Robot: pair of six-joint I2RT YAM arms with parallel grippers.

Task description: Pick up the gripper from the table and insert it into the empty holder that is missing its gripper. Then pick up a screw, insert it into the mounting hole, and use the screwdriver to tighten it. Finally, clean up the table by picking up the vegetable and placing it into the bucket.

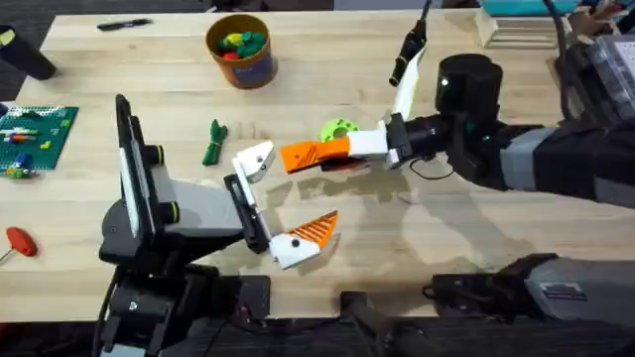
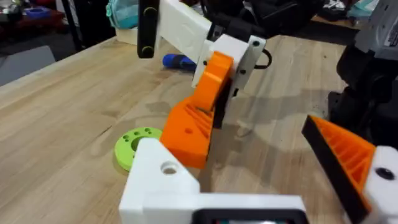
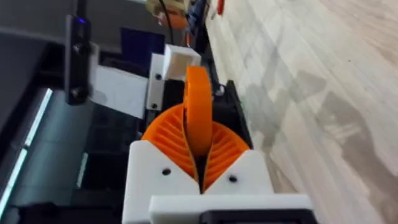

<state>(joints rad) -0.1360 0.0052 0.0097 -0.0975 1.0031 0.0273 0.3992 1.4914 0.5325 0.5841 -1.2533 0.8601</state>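
Note:
My right gripper [image 1: 347, 147] is shut on the gripper [image 1: 301, 156], a loose orange ribbed wedge. Its tip lies right beside the holder [image 1: 256, 160], the bare white jaw block of my left gripper [image 1: 283, 198]. The left gripper stands open, with an orange finger [image 1: 317, 228] on its other jaw. In the left wrist view the wedge [image 2: 194, 124] slants down just past the holder [image 2: 163, 180]. The right wrist view has orange pads [image 3: 165, 140] clamped on the wedge's edge [image 3: 199, 93]. The green vegetable [image 1: 213, 142] lies left of the holder. The bucket [image 1: 240, 50] stands far behind. The blue screwdriver [image 2: 177, 61] lies behind the right gripper.
A lime-green disc [image 1: 339, 129] with holes sits just behind the held wedge. A green brick board [image 1: 35, 134] and a red-handled tool [image 1: 20, 241] lie at the left edge. A black marker [image 1: 124, 24] lies at the back left, boxes [image 1: 521, 25] at the back right.

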